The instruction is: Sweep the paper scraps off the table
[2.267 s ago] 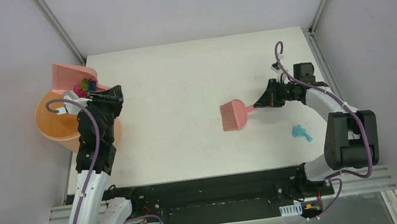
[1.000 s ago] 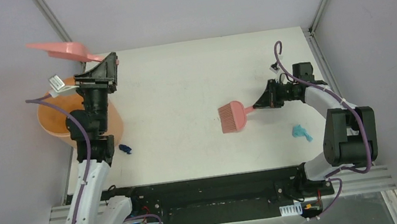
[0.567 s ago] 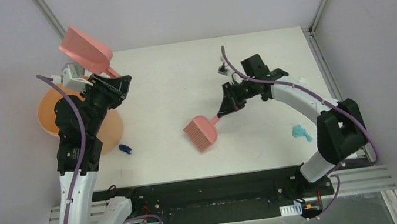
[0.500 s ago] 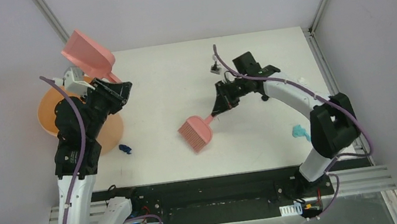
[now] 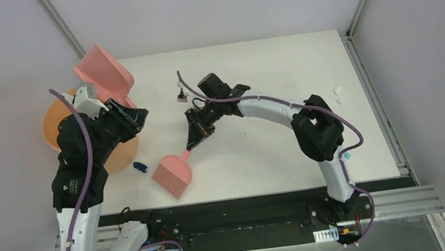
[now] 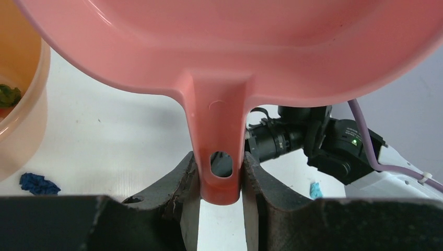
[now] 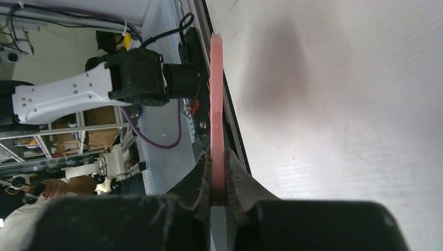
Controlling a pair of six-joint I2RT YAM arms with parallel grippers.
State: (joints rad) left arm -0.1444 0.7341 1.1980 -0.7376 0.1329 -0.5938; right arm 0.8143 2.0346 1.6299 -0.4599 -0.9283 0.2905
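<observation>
My left gripper (image 5: 128, 116) is shut on the handle of the pink dustpan (image 5: 102, 70) and holds it tilted up in the air by the table's far left corner. The left wrist view shows the handle (image 6: 219, 157) clamped between my fingers. My right gripper (image 5: 197, 132) is shut on the pink hand brush's handle; the bristle head (image 5: 173, 176) hovers over the front left of the white table (image 5: 252, 74). A dark blue scrap (image 5: 140, 168) lies just left of the bristles and shows in the left wrist view (image 6: 37, 184). A teal scrap (image 6: 315, 189) lies front right.
The orange bucket (image 5: 58, 133) stands on the table's left side, under my left arm, with a green scrap (image 6: 8, 94) inside it. A small white scrap (image 5: 337, 91) lies at the table's right edge. The black front edge (image 5: 250, 198) runs close to the brush head.
The dustpan went from tipped over the bucket to raised and turned. A dark blue scrap appeared on the table beside the bucket. My right arm swept the brush from mid-right to front left.
</observation>
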